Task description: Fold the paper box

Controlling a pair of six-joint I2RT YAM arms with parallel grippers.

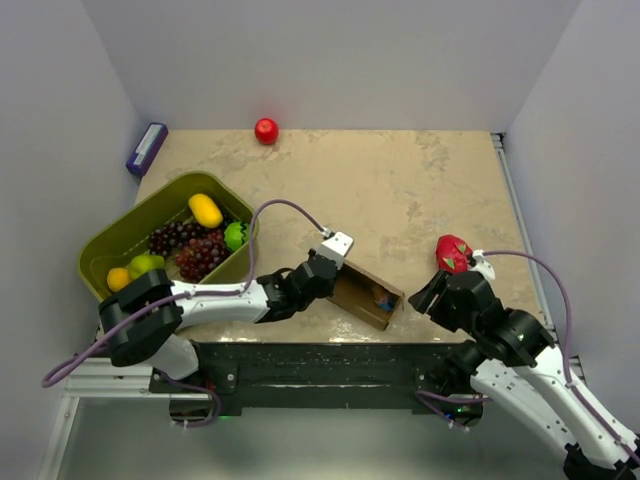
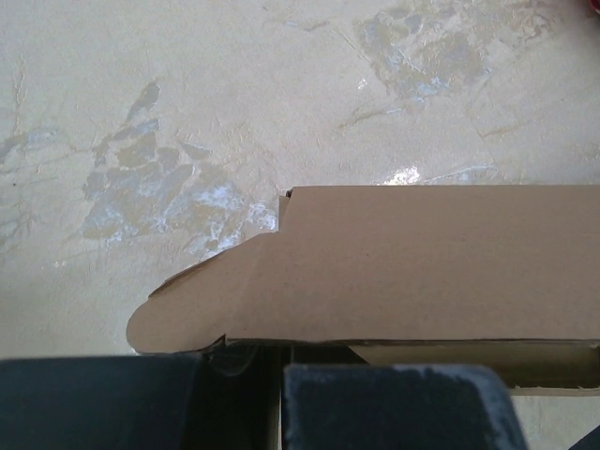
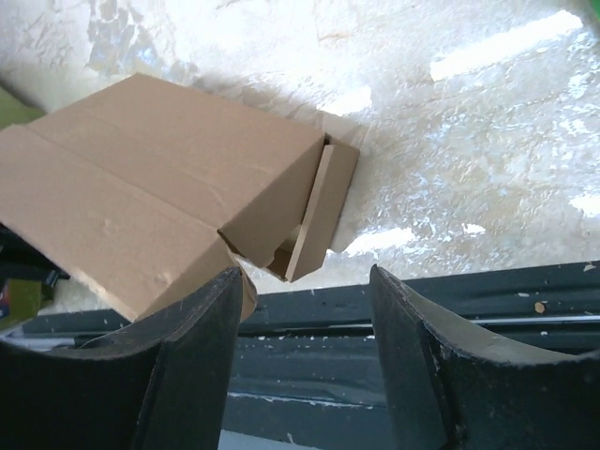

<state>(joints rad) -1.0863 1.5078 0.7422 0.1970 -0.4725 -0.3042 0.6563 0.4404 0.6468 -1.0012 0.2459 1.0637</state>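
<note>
1. Top view: the box point(image 1: 366, 294) lies slanted at the middle of the table's point(image 1: 420, 180) near edge, with its right end open. The left gripper point(image 1: 328, 283) is at the box's left end. The right gripper point(image 1: 424, 293) is just beside the right end. The basket point(image 1: 100, 255) sits near the left edge, well apart.
2. Left wrist: the fingers point(image 2: 394, 408) are pressed together with a sliver of cardboard between them. The left gripper therefore looks clamped on a thin wall of the box. A rounded flap point(image 2: 187, 314) sticks out flat over the table, not yet tucked.
3. Right wrist: the jaws stand apart and hold nothing, and the left-hand one is just at the box's corner. The end flap point(image 3: 314, 216) hangs ajar.
4. Risks, as I judge them: the box sits very near the edge, so a push from the right could slide it off. The same push could twist it out of the left pinch, since only thin card is held. Closing on the ajar flap away from its crease could buckle it rather than fold it.
</note>
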